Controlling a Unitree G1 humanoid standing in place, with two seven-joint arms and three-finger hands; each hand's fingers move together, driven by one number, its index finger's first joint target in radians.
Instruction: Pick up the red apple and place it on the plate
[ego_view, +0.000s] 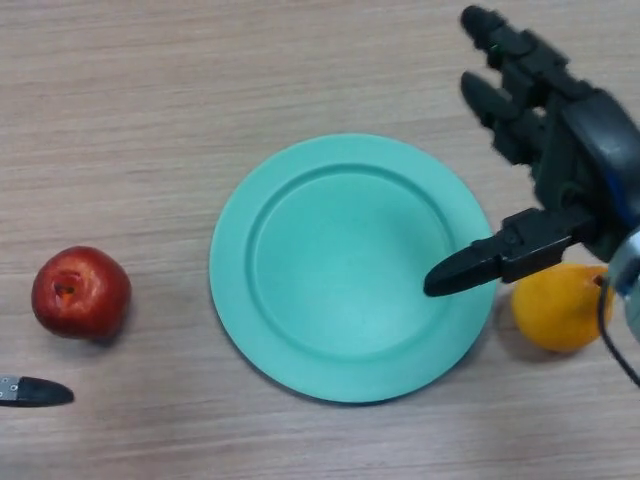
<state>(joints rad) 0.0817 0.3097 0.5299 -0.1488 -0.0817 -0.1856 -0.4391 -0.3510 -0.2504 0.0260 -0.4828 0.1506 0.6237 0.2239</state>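
A red apple (81, 292) sits on the wooden table at the left, stem side up. A teal plate (352, 266) lies in the middle and holds nothing. My right hand (560, 150) hovers over the plate's right rim, open, with fingers straight toward the far side and the thumb pointing left over the plate. It holds nothing. Only a fingertip of my left hand (38, 392) shows at the lower left edge, just below the apple and apart from it.
An orange fruit (561, 306) sits just right of the plate, partly under my right hand. The wooden table (200, 100) stretches across the far side.
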